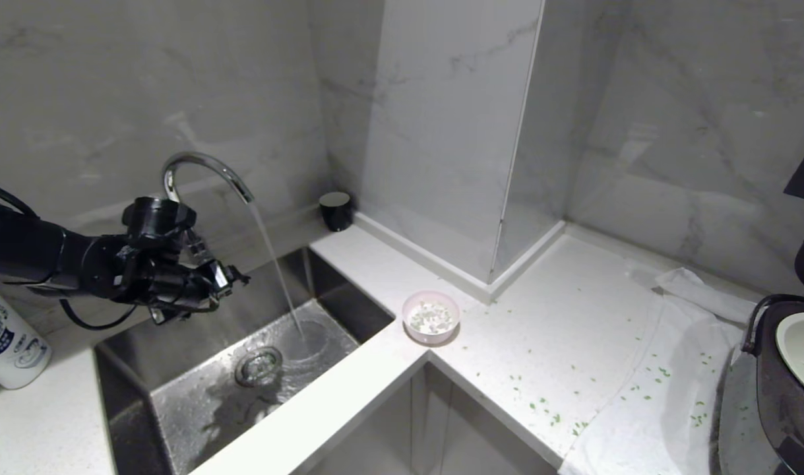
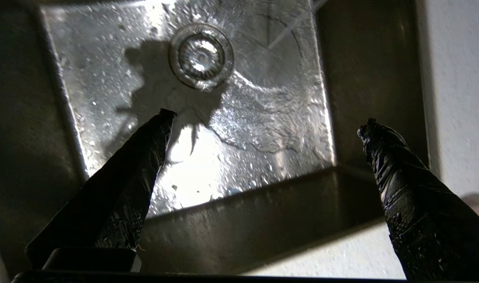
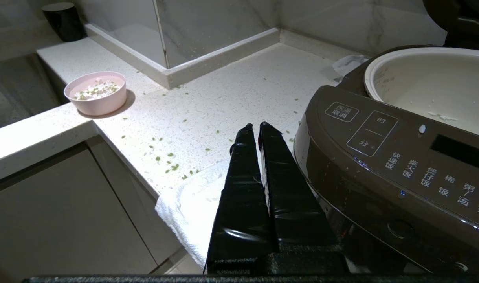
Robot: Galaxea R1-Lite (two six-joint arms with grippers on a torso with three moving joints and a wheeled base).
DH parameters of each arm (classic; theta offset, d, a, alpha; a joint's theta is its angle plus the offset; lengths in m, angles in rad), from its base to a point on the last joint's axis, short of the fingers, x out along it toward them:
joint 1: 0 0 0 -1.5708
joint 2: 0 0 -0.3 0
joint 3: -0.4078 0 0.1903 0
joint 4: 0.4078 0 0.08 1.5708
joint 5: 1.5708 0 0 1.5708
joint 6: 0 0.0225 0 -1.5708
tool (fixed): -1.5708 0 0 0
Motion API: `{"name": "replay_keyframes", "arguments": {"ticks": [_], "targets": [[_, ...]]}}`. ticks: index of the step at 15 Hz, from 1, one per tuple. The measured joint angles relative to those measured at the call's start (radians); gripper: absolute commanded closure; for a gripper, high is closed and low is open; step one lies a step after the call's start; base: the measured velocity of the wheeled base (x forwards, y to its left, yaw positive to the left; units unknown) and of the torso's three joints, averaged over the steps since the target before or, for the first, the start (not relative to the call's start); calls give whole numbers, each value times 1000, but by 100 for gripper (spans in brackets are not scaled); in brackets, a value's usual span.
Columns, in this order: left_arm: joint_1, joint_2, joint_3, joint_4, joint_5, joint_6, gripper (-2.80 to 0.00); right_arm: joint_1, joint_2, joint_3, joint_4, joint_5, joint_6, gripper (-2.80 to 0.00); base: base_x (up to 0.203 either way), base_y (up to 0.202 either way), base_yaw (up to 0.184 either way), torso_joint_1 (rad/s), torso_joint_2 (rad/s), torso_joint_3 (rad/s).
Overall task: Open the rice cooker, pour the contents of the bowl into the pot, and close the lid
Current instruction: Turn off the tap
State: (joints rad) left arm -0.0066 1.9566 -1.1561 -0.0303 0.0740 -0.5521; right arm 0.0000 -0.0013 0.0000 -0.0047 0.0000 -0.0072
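The cooker (image 3: 392,165) is seen open, its pot (image 3: 428,84) almost empty. The bowl (image 1: 431,318), left of it on the table (image 1: 560,316), is still full. Left fingers (image 2: 141,169) are spread over the sink (image 1: 177,356); right fingers (image 3: 276,173) are clenched beside the cooker, empty.

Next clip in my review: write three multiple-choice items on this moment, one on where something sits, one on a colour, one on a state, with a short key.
1. Where does the small pale pink round bowl stand?
A. in the steel sink
B. on the white counter beside the sink
C. inside the cooker

2. What colour are the chopped bits scattered on the white speckled counter?
A. red
B. green
C. black

3. How is the curved chrome tap?
A. running
B. off
C. removed

Key: 1 B, the bowl rests at the counter's corner by the steel sink. 2 B, the flecks are green. 3 A, a stream falls into the sink.
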Motion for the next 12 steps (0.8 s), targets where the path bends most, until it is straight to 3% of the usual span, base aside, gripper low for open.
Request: {"name": "replay_keyframes", "arguments": {"ticks": [3,5,12], "targets": [[61,76,-63,-48,23,20,-280,0,0,0,0,0,0,0,0,0,0,0,0,0],[85,142,-135,-71,73,21,-280,0,0,0,0,0,0,0,0,0,0,0,0,0],[150,359,-395,-76,172,1,-280,0,0,0,0,0,0,0,0,0,0,0,0,0]]}}
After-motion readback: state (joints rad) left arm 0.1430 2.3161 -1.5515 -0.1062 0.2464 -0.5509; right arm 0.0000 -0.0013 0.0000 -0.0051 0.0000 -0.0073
